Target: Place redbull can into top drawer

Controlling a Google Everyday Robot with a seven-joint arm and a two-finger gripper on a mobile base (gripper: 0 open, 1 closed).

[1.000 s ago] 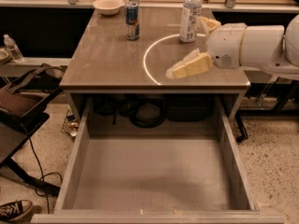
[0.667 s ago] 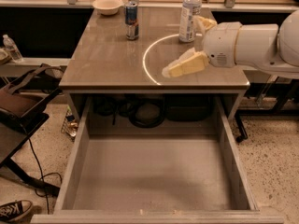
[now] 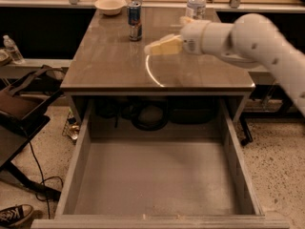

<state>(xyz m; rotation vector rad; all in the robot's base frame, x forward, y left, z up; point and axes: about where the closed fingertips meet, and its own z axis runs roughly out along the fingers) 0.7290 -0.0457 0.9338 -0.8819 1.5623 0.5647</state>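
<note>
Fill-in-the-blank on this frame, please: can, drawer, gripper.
1. The redbull can stands upright beside a white ___.
2. The top drawer is pulled ___ and holds dark items at the back.
3. The gripper hovers above the ___, apart from the can.
Missing words: bowl; open; table.

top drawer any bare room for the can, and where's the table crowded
The top drawer floor is bare except at the back. The table is free near-left. Crowded at the far edge: bowl, redbull can, bottle; the gripper hangs right of the can.
</note>
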